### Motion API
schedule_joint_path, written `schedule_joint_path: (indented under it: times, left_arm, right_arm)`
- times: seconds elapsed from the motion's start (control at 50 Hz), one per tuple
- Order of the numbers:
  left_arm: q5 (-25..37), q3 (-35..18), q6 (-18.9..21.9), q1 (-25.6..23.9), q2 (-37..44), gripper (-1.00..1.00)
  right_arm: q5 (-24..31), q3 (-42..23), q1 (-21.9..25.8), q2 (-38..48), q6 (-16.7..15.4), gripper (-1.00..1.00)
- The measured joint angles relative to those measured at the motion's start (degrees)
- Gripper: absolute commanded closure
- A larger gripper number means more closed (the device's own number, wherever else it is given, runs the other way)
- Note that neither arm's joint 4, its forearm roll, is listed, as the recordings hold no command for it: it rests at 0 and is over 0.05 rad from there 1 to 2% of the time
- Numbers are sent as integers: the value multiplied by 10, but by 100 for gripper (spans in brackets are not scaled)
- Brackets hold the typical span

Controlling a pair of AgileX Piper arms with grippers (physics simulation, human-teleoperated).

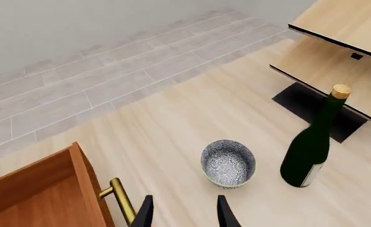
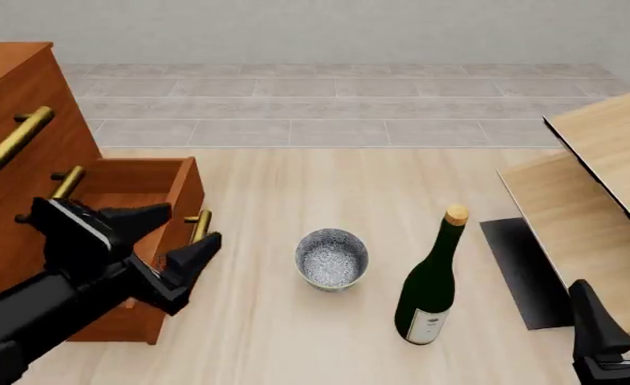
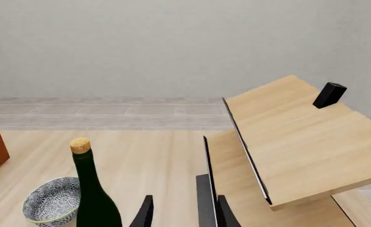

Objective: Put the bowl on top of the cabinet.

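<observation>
Bowl point(image 2: 332, 258) upright on counter point(image 2: 293, 337), between cabinet point(image 2: 15, 160) and bottle point(image 2: 430, 281).
Left pincer point(image 2: 176, 241) spread wide, empty, before the cabinet's open drawer point(image 2: 132, 180). Right pincer point(image 3: 182, 213) parted, empty, near pale boards point(image 2: 603, 184).

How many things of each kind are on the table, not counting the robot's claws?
Bowl: 1
Wine bottle: 1
Cabinet: 1
Pale wood boards: 2, as far as I can tell
Total: 5
</observation>
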Motion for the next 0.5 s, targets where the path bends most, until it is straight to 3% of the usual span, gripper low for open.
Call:
schedule_joint_path:
  times: [0.5]
  left_arm:
    - [14, -108, -15, -56, 171, -100]
  right_arm:
    - [0, 0, 0, 0, 0, -100]
